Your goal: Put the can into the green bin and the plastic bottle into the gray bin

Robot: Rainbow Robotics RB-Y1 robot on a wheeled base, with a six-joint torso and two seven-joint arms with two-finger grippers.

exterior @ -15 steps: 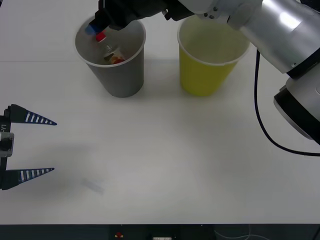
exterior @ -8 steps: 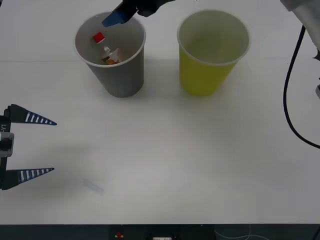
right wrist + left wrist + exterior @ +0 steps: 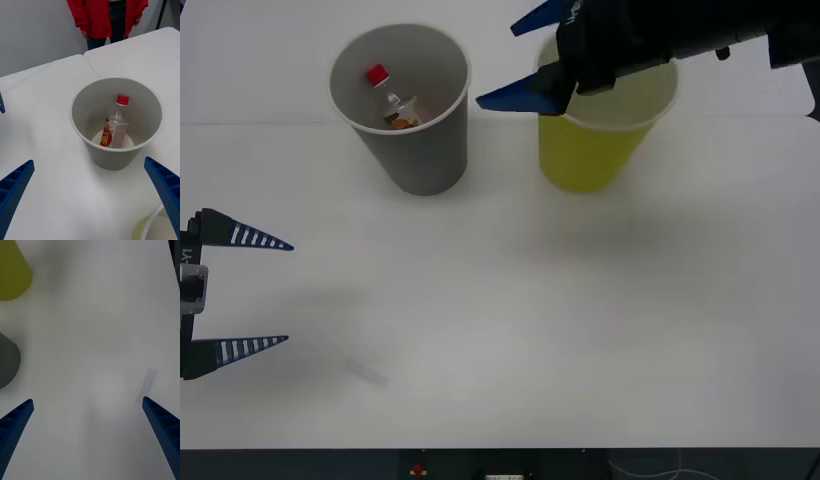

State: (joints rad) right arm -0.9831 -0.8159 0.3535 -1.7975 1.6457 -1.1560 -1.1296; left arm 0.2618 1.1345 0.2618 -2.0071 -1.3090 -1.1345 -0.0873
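My left gripper [image 3: 280, 292] waited at the table's [image 3: 510, 320] left edge, its body cut off, fingers spread wide and empty. The plastic bottle [image 3: 114, 127] stood leaning inside the gray bin [image 3: 420, 160], red cap up, its base hard to make out. My right gripper [image 3: 505, 62] hung open and empty above the green bin [image 3: 590, 160], reaching in from the right, the arm partly hiding the rim.

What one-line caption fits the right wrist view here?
Open right gripper above the table, looking down on the gray bin with the plastic bottle inside, red cap up.
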